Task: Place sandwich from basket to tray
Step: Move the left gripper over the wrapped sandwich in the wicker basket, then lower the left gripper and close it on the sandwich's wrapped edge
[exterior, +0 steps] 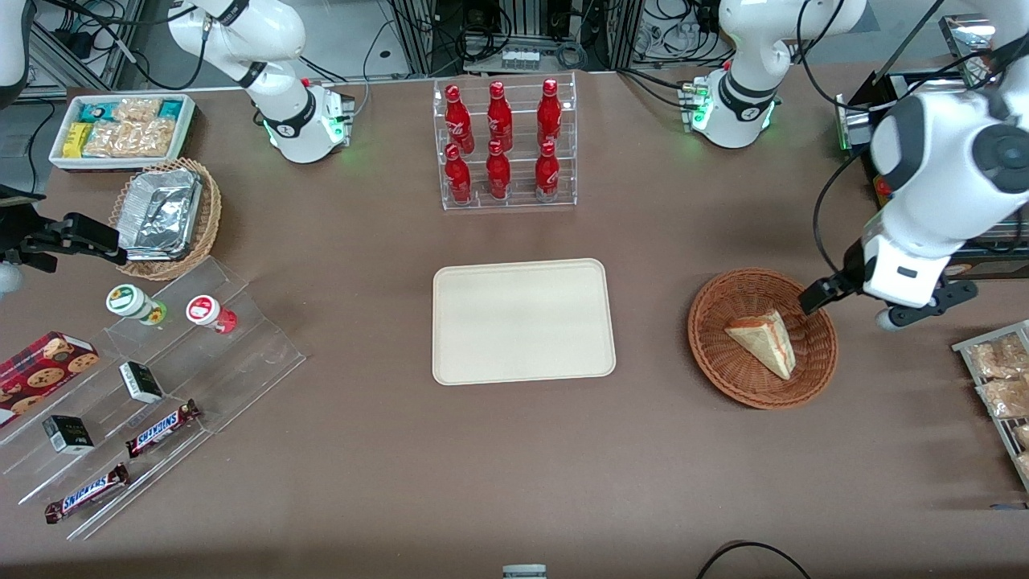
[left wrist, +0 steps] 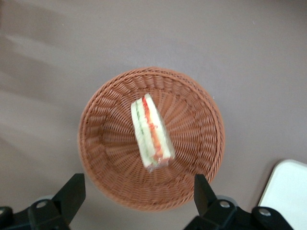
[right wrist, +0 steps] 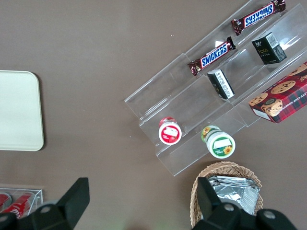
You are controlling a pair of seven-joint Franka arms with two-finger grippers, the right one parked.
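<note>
The sandwich (exterior: 764,342), a pale wedge with red and green stripes on its cut edge, lies in the round reddish-brown basket (exterior: 709,338). The cream tray (exterior: 522,322) lies bare at the table's middle, beside the basket toward the parked arm's end. My gripper (exterior: 844,312) hovers above the basket's rim at the working arm's end, open and holding nothing. In the left wrist view the sandwich (left wrist: 151,132) rests near the centre of the basket (left wrist: 108,143), the wide-spread gripper (left wrist: 138,190) straddles the rim, and a corner of the tray (left wrist: 288,191) shows.
A clear rack of red bottles (exterior: 505,145) stands farther from the front camera than the tray. Toward the parked arm's end are a clear stepped stand with snacks (exterior: 145,386), a tan foil-tray basket (exterior: 165,213) and a white bin (exterior: 120,129). Snack packets (exterior: 1001,386) lie at the working arm's end.
</note>
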